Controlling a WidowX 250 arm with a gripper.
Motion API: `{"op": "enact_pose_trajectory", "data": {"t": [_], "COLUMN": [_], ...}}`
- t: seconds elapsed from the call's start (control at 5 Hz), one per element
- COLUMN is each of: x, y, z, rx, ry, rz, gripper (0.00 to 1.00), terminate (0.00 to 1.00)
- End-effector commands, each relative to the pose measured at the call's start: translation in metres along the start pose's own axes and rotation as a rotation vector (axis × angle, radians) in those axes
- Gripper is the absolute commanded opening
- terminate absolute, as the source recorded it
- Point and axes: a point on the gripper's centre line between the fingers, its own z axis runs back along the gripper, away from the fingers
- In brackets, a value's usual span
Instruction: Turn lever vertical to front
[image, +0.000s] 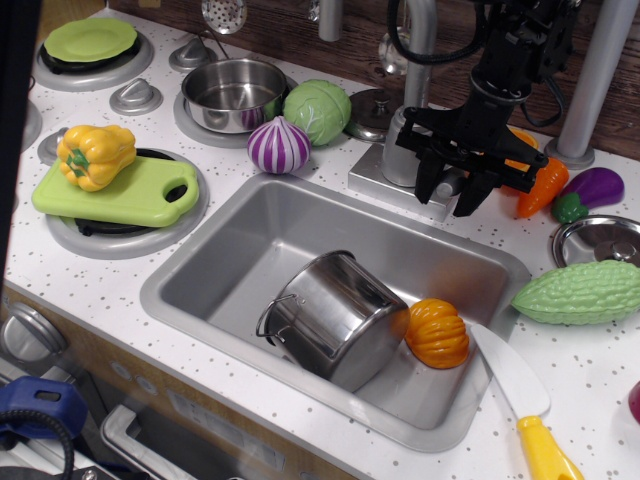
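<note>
Toy kitchen counter, oblique view. The gripper (446, 195) — black, fingers pointing down — hangs at the faucet base (400, 150), at about 1 o'clock from the sink (250, 240). Between its fingers sits the lever (449, 182), a stubby silver-grey handle, only a small part visible and the rest hidden. The jaws straddle it; whether they press on it cannot be told. In the sink lie a steel pot (335, 318) on its side and, touching it at 3 o'clock, an orange pumpkin (437, 333).
</note>
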Motion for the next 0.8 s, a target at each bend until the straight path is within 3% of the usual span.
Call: {"op": "enact_pose_trajectory", "data": {"t": [0.0,0.4,0.6], "x": [0.007,0.007,0.002], "y": [-0.006,-0.004,-0.006], "z": [0.004,0.000,0.025], "rx": [-0.026,-0.045,0.017], "ry": [-0.031,-0.037,-0.066], "rz": [-0.009,-0.017,0.003], "gripper": [0.00,0.00,1.00], "terminate": [0.00,0.00,0.00]}}
